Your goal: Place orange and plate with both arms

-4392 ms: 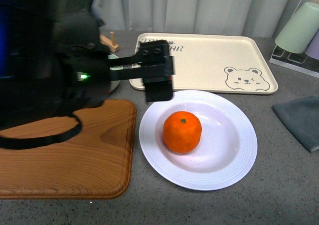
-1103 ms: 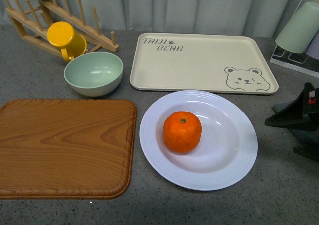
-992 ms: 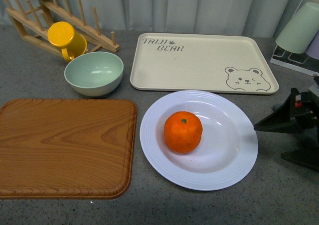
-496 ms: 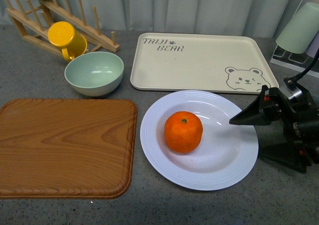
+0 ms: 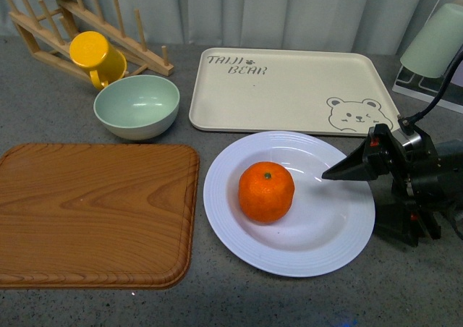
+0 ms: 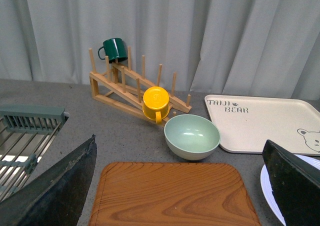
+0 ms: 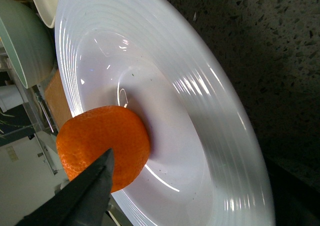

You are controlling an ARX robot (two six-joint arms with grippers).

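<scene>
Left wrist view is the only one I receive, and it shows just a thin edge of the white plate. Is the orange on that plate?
Observer: Yes. The orange sits inside the plate, near its middle.
Operator: Where is the right gripper?
Observer: The right gripper is at the plate's right rim, with bare plate between it and the orange.
Operator: Is it shut on the rim?
Observer: No, it is open. One jaw reaches over the plate toward the orange and the other is outside the rim.
</scene>
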